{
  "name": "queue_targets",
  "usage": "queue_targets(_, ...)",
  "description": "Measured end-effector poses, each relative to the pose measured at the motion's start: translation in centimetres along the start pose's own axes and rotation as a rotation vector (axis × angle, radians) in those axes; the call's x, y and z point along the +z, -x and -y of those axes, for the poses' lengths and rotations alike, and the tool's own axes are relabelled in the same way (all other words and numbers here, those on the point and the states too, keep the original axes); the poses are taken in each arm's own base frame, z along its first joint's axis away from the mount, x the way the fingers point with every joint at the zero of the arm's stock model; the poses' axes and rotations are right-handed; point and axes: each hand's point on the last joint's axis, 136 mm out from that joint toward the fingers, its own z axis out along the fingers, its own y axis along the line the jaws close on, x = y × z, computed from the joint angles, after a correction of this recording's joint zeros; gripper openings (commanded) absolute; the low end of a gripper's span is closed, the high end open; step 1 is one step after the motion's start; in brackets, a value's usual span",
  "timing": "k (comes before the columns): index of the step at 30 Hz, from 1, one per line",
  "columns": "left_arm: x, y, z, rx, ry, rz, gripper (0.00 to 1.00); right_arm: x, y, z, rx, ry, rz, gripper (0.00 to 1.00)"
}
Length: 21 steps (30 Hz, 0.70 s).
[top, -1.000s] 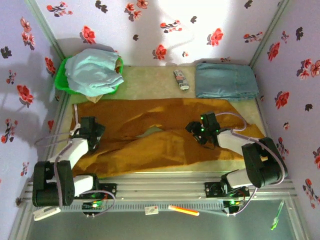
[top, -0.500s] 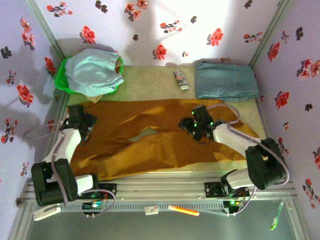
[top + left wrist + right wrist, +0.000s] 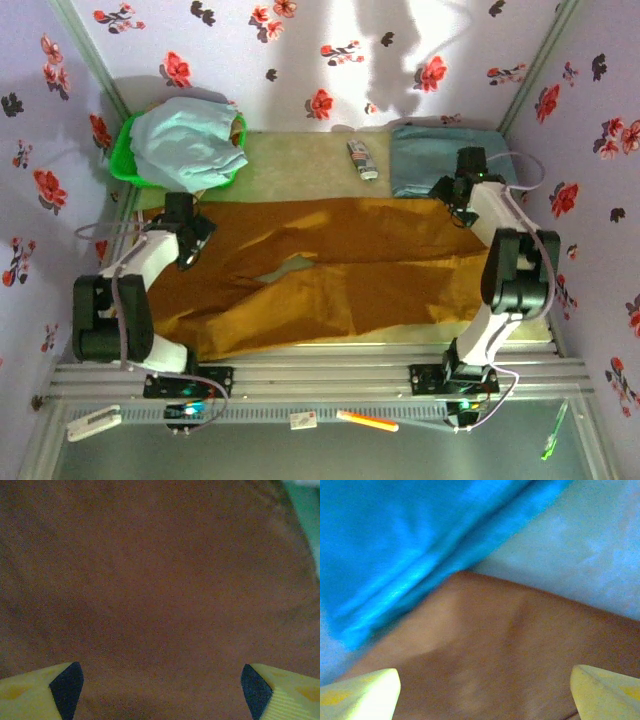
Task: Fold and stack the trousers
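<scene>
Table [image 3: 300, 160]: pale mat, flowered walls on three sides.

Trousers [image 3: 340, 270]: opened out lengthwise across the mat and reaching under both tools. The near half is rumpled, and a small patch of mat shows through near the middle. No fold is made yet. I judge this to be the flattening step before the first fold.

Green basket [image 3: 122, 160]: heaped with pale blue cloth [image 3: 185, 145], just ahead of the left tool and off the trousers' end.

Folded blue garment [image 3: 452, 162]: just ahead of the right tool, its edge meeting the brown corner. I take it as the stack to build on.

Left gripper [image 3: 161, 689]: fingers spread wide, flat brown cloth beneath and ahead, nothing pinched. I cannot tell whether the pads touch the cloth.

Right gripper [image 3: 485, 692]: fingers likewise apart, set over the trousers' far corner, with the blue fold directly ahead.

Why so: one tool sits at each far end of the cloth, which suits grabbing the far edge at both ends together, so I can draw it straight and fold it over evenly.

Small device [image 3: 362, 160]: on bare mat to the left of the right tool, just beyond the trousers' far edge.
</scene>
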Motion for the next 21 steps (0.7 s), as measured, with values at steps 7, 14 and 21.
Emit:
queue_targets(7,1.1,-1.4,-1.0,0.010,0.001,-0.018,0.86,5.3,-2.1,4.5,-0.106,-0.138,-0.181,0.84)
queue_targets(14,1.3,-2.0,-1.4,0.019,-0.004,-0.033,0.85,5.7,-1.5,3.3,-0.221,-0.106,-0.220,0.13)
queue_targets(21,0.9,-1.9,-0.7,0.038,-0.038,-0.029,0.84,4.3,-1.8,2.9,-0.224,-0.086,-0.201,0.00)
